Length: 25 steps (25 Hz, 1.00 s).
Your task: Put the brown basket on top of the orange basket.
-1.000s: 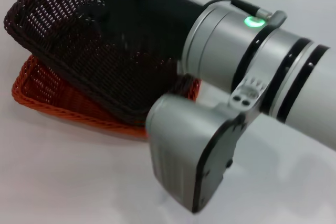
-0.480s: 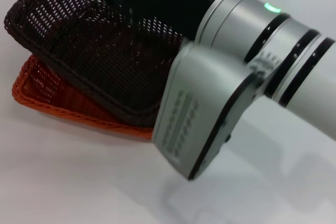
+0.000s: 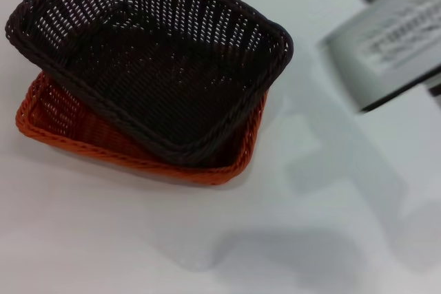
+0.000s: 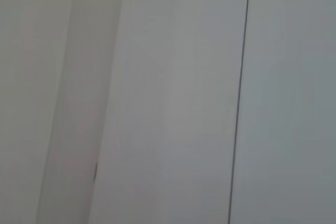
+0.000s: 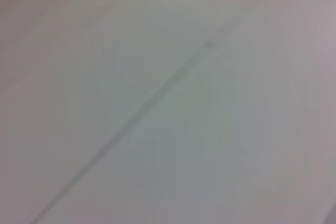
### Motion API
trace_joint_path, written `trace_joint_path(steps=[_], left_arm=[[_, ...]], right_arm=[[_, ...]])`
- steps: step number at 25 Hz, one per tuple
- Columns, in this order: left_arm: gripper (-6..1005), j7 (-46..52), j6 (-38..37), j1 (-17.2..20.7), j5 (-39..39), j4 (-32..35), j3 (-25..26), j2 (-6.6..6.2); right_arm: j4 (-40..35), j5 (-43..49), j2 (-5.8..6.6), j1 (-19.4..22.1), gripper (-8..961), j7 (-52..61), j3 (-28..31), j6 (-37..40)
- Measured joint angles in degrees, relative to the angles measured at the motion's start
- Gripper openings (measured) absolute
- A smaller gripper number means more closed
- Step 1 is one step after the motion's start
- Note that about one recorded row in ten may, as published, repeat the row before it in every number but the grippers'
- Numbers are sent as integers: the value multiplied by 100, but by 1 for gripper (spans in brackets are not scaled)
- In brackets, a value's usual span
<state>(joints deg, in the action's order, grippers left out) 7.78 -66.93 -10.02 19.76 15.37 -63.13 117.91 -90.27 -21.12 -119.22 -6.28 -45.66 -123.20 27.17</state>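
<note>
Head view: the brown basket (image 3: pixel 148 60) sits on top of the orange basket (image 3: pixel 76 132), skewed and tilted, so that the orange rim shows along the near and left sides. Both stand on the white worktop (image 3: pixel 124 239). Part of the right arm (image 3: pixel 386 46) shows at the upper right, clear of both baskets; its hand is partly in sight. The left arm does not appear.

Left wrist view: only pale panels with 1 dark seam; no hand, no basket.

Right wrist view: a pale surface with 1 faint line, probably a wall or panel; whether that hand is apart or together cannot be told.

Assessment: stacking appears done; nothing obvious remains except squaring the upper basket.
</note>
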Motion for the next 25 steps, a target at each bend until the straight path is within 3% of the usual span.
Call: trace_joint_path(steps=[8,15,20,25], left_arm=[[827,39,-617,-7,-599,-37,-99,9],[827,-20,-727,-109,-912,-54,-322,29],[827,-582,-426,-209,-911,-62,-327,22],[827,-1524,-312,-382,-853,-172,-272,45]], right_arm=[[1966,-1347,-1,-53,689,1881,109,3105],[4475,-2142,-6,-417,689,4445,391,5909],[5516,-2795,-12,-551,689,5262,474,6679],[5757,-3070,-23,-513,689,5325,475,6935]])
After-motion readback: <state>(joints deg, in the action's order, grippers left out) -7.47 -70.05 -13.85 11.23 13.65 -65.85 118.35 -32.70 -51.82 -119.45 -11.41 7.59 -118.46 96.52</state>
